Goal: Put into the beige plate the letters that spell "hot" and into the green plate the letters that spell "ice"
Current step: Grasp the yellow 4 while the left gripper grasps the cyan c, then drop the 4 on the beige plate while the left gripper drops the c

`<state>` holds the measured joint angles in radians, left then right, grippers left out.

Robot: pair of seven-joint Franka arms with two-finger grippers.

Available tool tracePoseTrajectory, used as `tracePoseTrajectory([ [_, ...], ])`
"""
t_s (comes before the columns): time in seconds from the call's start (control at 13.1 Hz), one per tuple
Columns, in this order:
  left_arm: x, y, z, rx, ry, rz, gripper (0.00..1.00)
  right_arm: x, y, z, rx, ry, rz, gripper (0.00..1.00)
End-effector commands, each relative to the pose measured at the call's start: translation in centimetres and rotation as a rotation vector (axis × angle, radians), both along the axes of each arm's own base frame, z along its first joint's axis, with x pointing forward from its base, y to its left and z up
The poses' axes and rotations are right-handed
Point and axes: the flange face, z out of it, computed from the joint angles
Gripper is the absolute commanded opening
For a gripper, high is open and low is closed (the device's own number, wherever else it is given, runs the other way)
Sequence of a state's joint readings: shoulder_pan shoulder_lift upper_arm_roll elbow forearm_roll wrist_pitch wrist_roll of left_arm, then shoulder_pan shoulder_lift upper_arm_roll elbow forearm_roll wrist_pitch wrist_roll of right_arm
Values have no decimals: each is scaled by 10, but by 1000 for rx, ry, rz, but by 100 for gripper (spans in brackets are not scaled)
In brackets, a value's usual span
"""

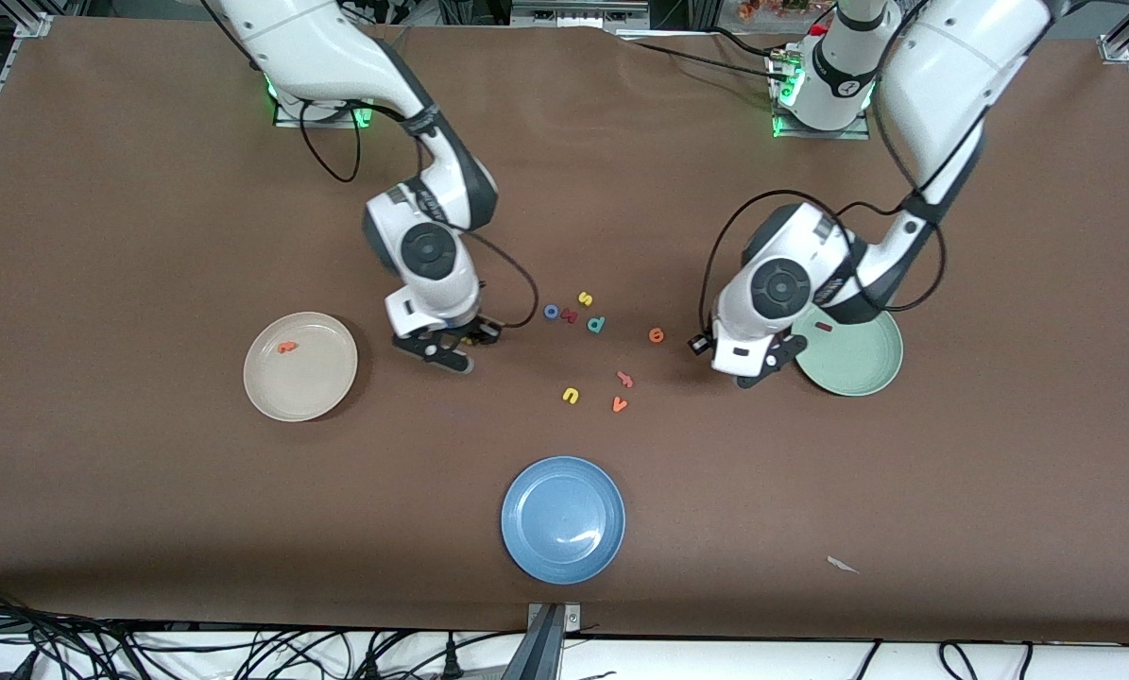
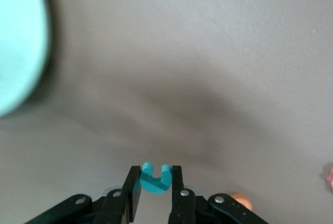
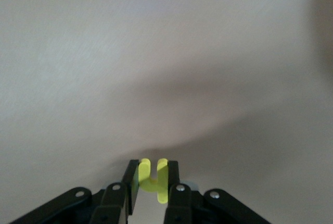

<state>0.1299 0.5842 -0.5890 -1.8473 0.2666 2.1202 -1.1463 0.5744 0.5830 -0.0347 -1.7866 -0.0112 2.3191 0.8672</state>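
Observation:
My left gripper is shut on the teal "c"; it hangs over the table just beside the green plate. A dark red "i" lies in that plate. My right gripper is shut on the yellow "h", over the table between the beige plate and the loose letters. An orange letter lies in the beige plate. The blue "o" and the orange "e" lie on the table between the two grippers.
Other loose letters lie mid-table: a dark red one, yellow "s", a teal one, a pinkish-red one, yellow "u", orange "v". A blue plate sits nearer the front camera.

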Motion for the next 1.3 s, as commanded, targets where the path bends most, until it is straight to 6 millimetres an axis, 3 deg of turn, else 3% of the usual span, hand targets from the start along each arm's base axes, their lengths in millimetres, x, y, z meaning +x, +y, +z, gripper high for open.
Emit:
tracePoseTrajectory([
  [0.0, 0, 51, 36, -30, 94, -117, 0, 22, -63, 46, 3, 53, 141, 6],
  [0.23, 10, 122, 34, -65, 146, -235, 0, 43, -148, 55, 24, 100, 295, 8],
  [0.46, 17, 189, 25, -75, 151, -346, 0, 54, -206, 47, 42, 114, 386, 8],
  [0.69, 16, 221, -10, -26, 185, -437, 0, 52, -234, 35, 50, 106, 428, 13],
  [0.77, 16, 225, -21, -20, 191, -452, 0, 50, -235, 32, 50, 105, 427, 25],
  [0.84, 15, 227, -26, -22, 196, -454, 7, 50, -235, 30, 50, 108, 427, 30],
  [0.92, 15, 228, -27, -24, 197, -450, 44, 49, -235, 29, 50, 109, 427, 35],
  [0.99, 15, 228, -26, -23, 197, -452, 71, 49, -235, 28, 50, 112, 427, 35],
  [1.07, 17, 229, -23, -20, 193, -448, 91, 49, -234, 28, 50, 111, 425, 36],
  [1.15, 19, 226, -18, -25, 188, -439, 100, 47, -234, 27, 50, 115, 417, 37],
  [1.22, 20, 220, -12, -31, 178, -425, 100, 47, -231, 28, 61, 113, 403, 37],
])
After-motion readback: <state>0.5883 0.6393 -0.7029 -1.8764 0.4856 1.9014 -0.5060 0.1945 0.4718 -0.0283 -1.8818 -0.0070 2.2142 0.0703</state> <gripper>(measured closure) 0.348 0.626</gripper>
